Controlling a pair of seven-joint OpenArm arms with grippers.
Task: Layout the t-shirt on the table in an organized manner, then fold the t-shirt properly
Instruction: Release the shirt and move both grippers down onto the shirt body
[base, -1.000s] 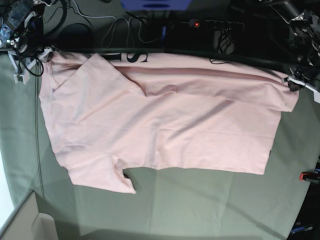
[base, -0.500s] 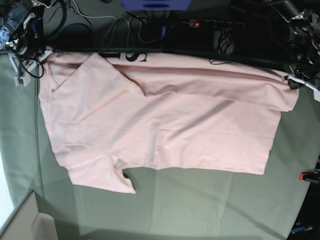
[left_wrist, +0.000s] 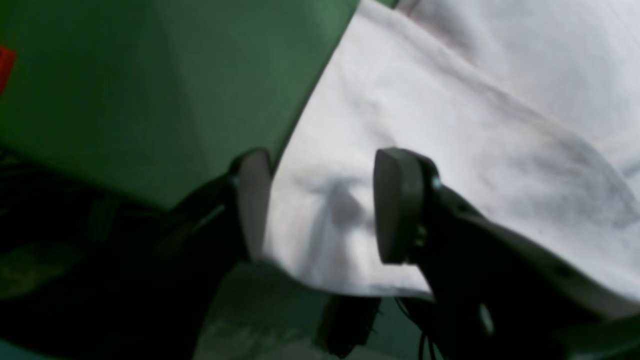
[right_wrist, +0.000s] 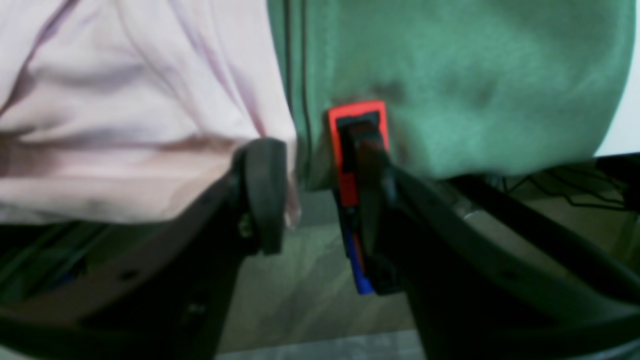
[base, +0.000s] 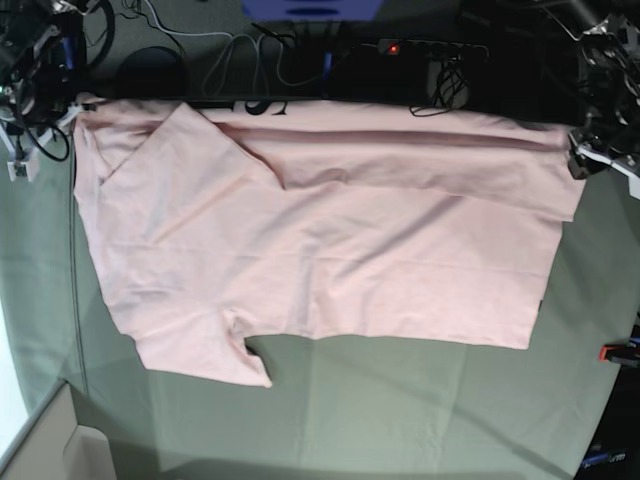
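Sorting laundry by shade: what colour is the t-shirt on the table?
Light pink. The t-shirt shows best in the base view, against the grey-green table.

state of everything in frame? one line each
t-shirt: spread on the table, creased, top edge at the far table edge
table: near part bare
left gripper: open, fingers straddling the shirt corner
right gripper: open, at the shirt's edge
power strip: light on

lettering (base: 262, 105): mostly hidden under fold | wrist views: blurred
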